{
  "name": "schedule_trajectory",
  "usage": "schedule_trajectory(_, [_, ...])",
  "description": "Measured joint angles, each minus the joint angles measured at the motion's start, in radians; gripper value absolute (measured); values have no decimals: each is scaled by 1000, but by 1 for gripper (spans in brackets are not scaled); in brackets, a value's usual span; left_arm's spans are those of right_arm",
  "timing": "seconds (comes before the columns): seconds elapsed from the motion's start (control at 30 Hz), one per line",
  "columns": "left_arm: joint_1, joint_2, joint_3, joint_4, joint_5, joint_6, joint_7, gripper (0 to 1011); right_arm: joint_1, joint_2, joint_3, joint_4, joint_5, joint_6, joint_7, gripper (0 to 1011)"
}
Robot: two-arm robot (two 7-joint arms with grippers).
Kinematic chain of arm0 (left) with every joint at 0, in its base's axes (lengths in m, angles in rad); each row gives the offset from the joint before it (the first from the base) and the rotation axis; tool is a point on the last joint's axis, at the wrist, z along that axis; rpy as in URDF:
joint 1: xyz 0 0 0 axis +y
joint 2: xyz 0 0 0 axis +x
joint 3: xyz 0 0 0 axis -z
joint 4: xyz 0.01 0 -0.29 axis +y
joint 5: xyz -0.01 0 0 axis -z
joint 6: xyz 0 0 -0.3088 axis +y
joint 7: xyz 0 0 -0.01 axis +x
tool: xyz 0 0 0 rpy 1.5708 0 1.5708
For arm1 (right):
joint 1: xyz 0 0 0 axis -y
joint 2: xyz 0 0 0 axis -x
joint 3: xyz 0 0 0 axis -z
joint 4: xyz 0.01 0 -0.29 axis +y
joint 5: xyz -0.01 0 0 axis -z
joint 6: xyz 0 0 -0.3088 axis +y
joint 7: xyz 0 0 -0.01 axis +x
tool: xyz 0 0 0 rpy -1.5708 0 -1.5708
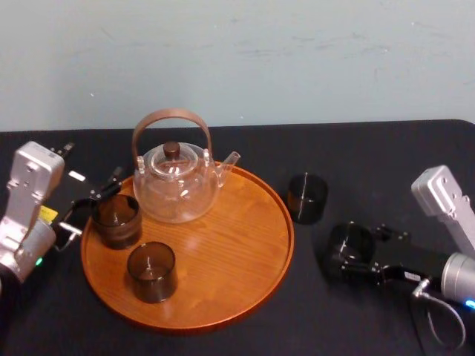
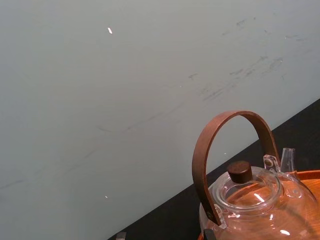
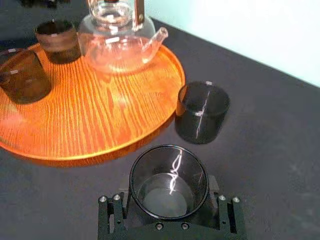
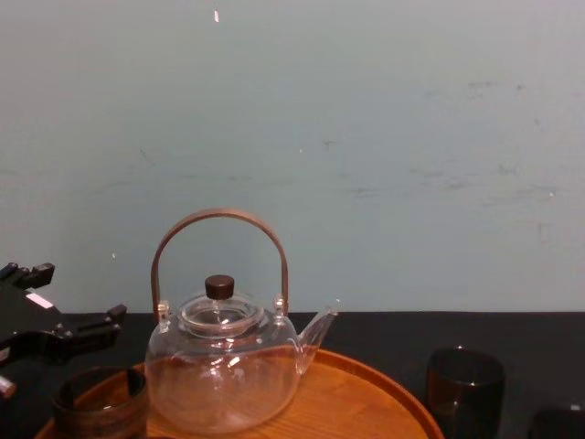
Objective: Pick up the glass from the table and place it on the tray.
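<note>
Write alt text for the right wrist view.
Right hand grips a dark glass just outside the wooden tray. A second glass stands on the black table beyond; the tray holds a glass teapot and two more glasses.

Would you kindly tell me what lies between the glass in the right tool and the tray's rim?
In the right wrist view, bare black table separates the right tool's glass from the tray; another dark glass stands aside.

Tray glossy grained wood; table matt black; teapot clear glass; glass smoky, glossy
</note>
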Motion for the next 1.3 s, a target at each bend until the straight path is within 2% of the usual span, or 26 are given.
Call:
schedule_trajectory(0.23, [0, 0, 0, 0, 0, 0, 0, 1001, 38, -5, 3, -7, 16, -6, 10, 901])
schedule_trajectory(0.57, [0, 0, 0, 0, 0, 0, 0, 1002, 125, -38, -51, 11, 7, -22, 31, 901])
schedule_trajectory(0.8, [0, 0, 0, 0, 0, 0, 0, 1001, 178, -63, -108, 24, -8, -30, 59, 901])
schedule_trajectory(0.83, [0, 0, 0, 0, 0, 0, 0, 1001, 237, -103, -195, 50, -23, -42, 100, 901])
schedule_trajectory(1.3, [0, 0, 0, 0, 0, 0, 0, 1001, 237, -103, -195, 50, -23, -42, 100, 901])
